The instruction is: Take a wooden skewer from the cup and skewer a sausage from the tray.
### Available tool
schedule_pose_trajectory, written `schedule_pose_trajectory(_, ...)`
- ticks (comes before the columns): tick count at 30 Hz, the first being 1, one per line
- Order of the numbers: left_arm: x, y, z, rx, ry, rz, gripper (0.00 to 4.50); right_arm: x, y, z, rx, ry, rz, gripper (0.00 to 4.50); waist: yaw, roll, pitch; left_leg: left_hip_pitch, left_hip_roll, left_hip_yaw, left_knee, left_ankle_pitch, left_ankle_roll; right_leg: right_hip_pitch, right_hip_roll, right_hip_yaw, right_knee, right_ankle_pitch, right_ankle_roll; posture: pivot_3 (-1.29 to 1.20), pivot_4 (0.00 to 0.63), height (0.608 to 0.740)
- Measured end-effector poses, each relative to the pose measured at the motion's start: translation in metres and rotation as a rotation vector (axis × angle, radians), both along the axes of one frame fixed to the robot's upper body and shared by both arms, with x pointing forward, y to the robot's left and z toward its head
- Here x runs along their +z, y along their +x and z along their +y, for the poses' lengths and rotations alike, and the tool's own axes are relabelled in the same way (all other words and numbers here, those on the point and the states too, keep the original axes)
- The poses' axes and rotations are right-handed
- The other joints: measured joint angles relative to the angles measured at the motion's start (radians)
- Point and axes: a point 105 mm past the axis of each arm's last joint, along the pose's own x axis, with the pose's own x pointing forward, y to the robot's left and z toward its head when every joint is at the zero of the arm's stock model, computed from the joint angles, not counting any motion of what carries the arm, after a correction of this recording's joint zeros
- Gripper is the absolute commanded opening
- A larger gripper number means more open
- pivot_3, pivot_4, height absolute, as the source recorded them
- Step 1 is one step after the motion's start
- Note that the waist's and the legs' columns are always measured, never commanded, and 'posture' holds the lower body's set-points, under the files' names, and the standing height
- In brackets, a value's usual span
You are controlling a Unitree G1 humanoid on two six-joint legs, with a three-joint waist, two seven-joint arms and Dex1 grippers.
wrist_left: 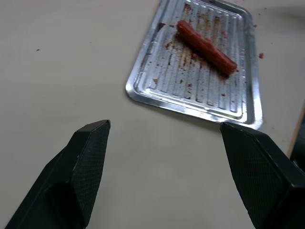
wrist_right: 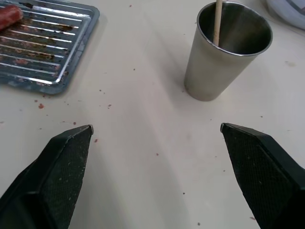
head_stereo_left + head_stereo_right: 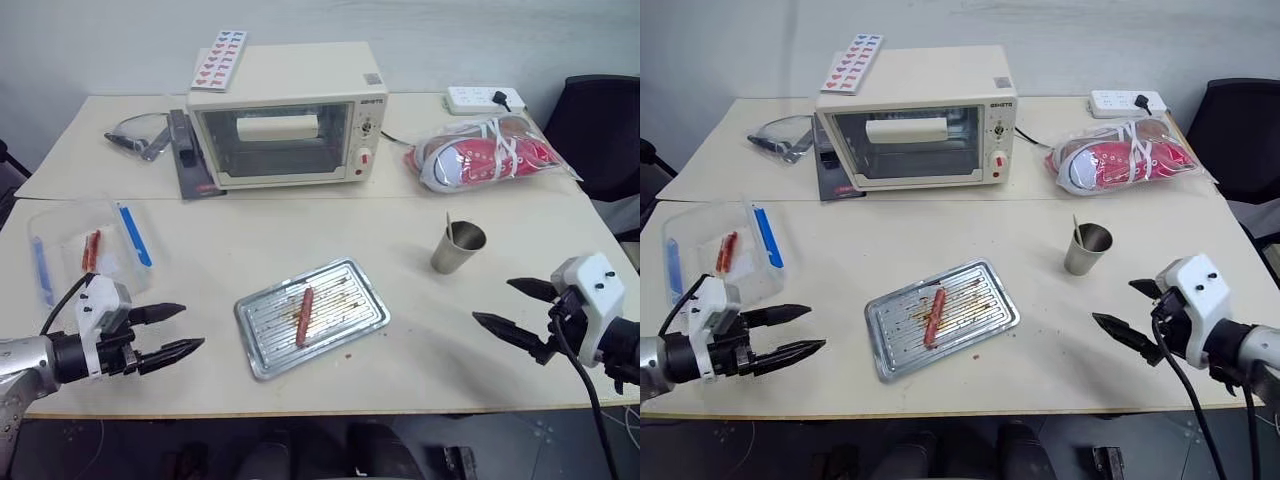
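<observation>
A silver tray (image 3: 345,318) lies near the table's middle, with a reddish-brown sausage (image 3: 305,302) on its ribbed floor. Right of it stands a metal cup (image 3: 458,248) holding a thin wooden skewer (image 2: 218,21) that leans on the rim. My left gripper (image 3: 182,331) hovers open above the table, left of the tray, with nothing between its fingers. On the right side my right gripper (image 3: 505,307) is open and empty, in front of the cup and apart from it. The left wrist view shows the tray (image 1: 240,102) and sausage (image 1: 206,47) ahead of the fingers.
A toaster oven (image 3: 285,115) stands at the back. A bagged pair of red shoes (image 3: 490,152) and a power strip (image 3: 484,99) lie back right. A clear plastic box with blue clips (image 3: 85,250) holding another sausage is at the left.
</observation>
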Motion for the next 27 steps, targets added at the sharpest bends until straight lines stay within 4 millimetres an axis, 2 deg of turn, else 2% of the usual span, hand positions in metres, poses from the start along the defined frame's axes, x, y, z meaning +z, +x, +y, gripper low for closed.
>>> schedule_pose_trajectory(4, -0.005, -0.001, 0.003, 0.022, 0.019, 0.002, 3.89, 0.004, 0.006, -0.005, -0.015, -0.013, -0.032, 4.50, 0.000, 0.000, 0.000, 0.000, 0.000, 0.000, 0.000, 0.000, 0.000, 0.000, 0.000, 0.000, 0.000, 0.000, 0.000, 0.00, 0.150, 0.740)
schedule_pose_trajectory(12, -0.007, 0.002, 0.004, 0.061, 0.010, -0.007, 3.89, 0.000, 0.008, -0.001, 0.000, -0.030, -0.041, 4.50, 0.000, 0.000, 0.000, 0.000, 0.000, 0.000, 0.000, 0.000, 0.000, 0.000, 0.000, 0.000, 0.000, 0.000, 0.000, 0.00, 0.150, 0.740)
schedule_pose_trajectory(15, -0.007, 0.000, 0.000, 0.053, -0.051, 0.034, 4.38, 0.000, 0.010, -0.001, -0.018, -0.007, -0.047, 4.50, 0.000, 0.000, 0.000, 0.000, 0.000, 0.000, 0.000, 0.000, 0.000, 0.000, 0.000, 0.000, 0.000, 0.000, 0.000, 0.00, 0.150, 0.740)
schedule_pose_trajectory(17, -0.001, 0.001, -0.007, 0.031, -0.122, 0.047, 4.47, 0.000, 0.011, -0.002, -0.037, 0.004, -0.058, 4.50, 0.001, 0.000, 0.000, 0.000, 0.000, 0.000, 0.001, 0.000, 0.000, 0.000, 0.000, 0.000, 0.001, 0.000, 0.000, 0.00, 0.150, 0.740)
schedule_pose_trajectory(20, 0.008, 0.012, -0.014, 0.017, -0.120, 0.010, 4.47, 0.013, 0.020, 0.002, -0.067, 0.079, -0.124, 4.50, 0.000, 0.000, 0.000, 0.000, 0.000, 0.000, 0.001, 0.000, -0.001, 0.000, 0.000, 0.000, 0.002, 0.000, 0.000, 0.00, 0.150, 0.740)
schedule_pose_trajectory(22, 0.017, 0.018, -0.030, -0.043, -0.129, -0.019, 4.47, 0.029, 0.028, 0.008, -0.064, 0.161, -0.180, 4.50, -0.001, 0.000, 0.000, 0.000, 0.000, 0.000, 0.001, 0.001, -0.001, -0.001, 0.000, 0.000, 0.003, 0.000, 0.000, 0.00, 0.150, 0.740)
schedule_pose_trajectory(25, 0.037, 0.029, -0.053, -0.129, -0.177, -0.083, 4.47, 0.050, 0.040, 0.006, -0.081, 0.221, -0.236, 4.50, -0.001, 0.000, 0.000, -0.001, 0.000, 0.000, 0.002, 0.001, -0.001, -0.001, 0.000, 0.000, 0.003, 0.000, 0.000, 0.00, 0.150, 0.740)
schedule_pose_trajectory(27, 0.040, 0.033, -0.064, -0.171, -0.181, -0.089, 4.47, 0.059, 0.046, 0.003, -0.101, 0.238, -0.268, 4.50, -0.002, 0.000, 0.000, -0.001, 0.000, 0.000, 0.001, 0.001, -0.001, -0.002, 0.000, 0.000, 0.003, 0.000, 0.000, 0.00, 0.150, 0.740)
